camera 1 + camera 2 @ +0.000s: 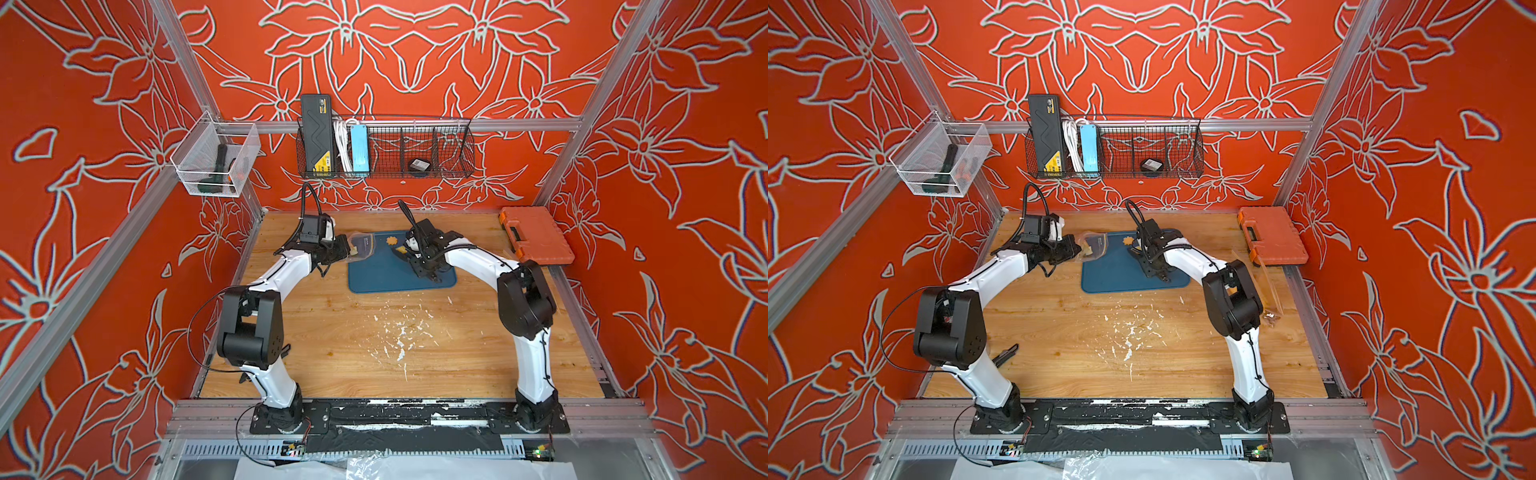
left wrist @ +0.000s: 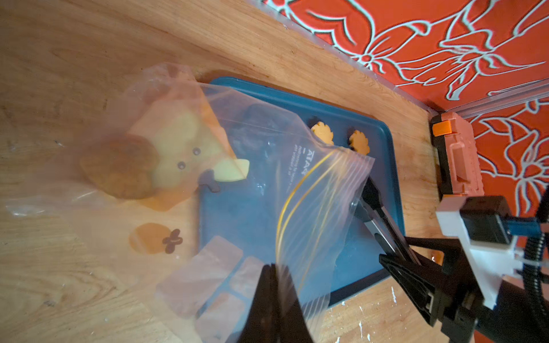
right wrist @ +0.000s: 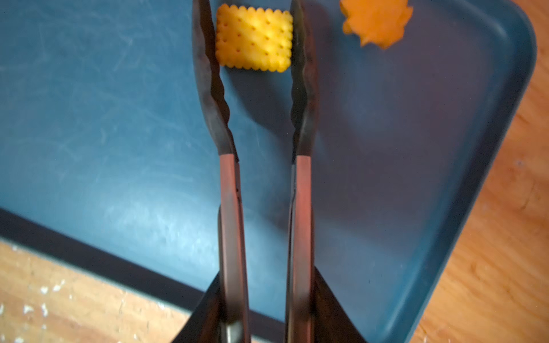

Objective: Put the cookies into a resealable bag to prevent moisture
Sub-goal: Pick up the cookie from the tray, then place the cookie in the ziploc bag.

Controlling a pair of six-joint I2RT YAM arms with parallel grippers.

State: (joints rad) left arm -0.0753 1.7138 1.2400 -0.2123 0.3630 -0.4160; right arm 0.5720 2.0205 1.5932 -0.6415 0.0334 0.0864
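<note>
My left gripper [image 2: 274, 268] is shut on the rim of the clear resealable bag [image 2: 267, 178], holding it tilted over the left end of the blue tray [image 1: 374, 278]. A brown shape on the bag is part of the printed yellow figure. My right gripper [image 3: 267, 271] is shut on the handles of black tongs [image 3: 208, 74]. The tongs' tips stand on either side of a yellow rectangular cookie [image 3: 254, 41] on the tray. An orange flower cookie [image 3: 375, 20] lies just beside it. In both top views the flower cookie [image 1: 391, 240] [image 1: 1128, 241] sits near the tray's far edge.
An orange tool case [image 1: 534, 237] lies at the table's far right corner. A clear plastic sheet [image 1: 1266, 286] lies by the right arm. White flecks [image 1: 401, 336] dot the wooden table in front. A wire basket [image 1: 415, 153] hangs on the back wall.
</note>
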